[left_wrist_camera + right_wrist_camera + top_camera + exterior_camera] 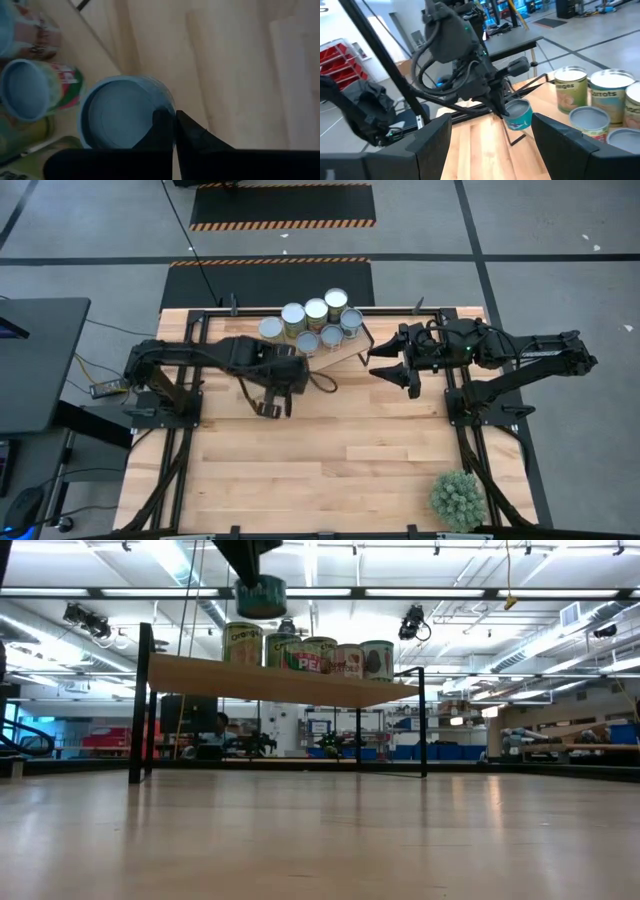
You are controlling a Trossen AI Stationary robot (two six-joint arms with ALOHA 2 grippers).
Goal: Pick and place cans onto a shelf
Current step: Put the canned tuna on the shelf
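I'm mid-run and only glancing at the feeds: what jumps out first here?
The left hand, shut on the rim of a small blue-topped can, holds it in the air by the shelf edge, higher than everything standing there. The other cans stand clustered on the shelf. The right hand hangs open and empty beside the shelf.

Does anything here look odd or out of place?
One small can hangs tilted in the air, pinched by its rim in the left claw, while the other cans stand upright on the shelf.
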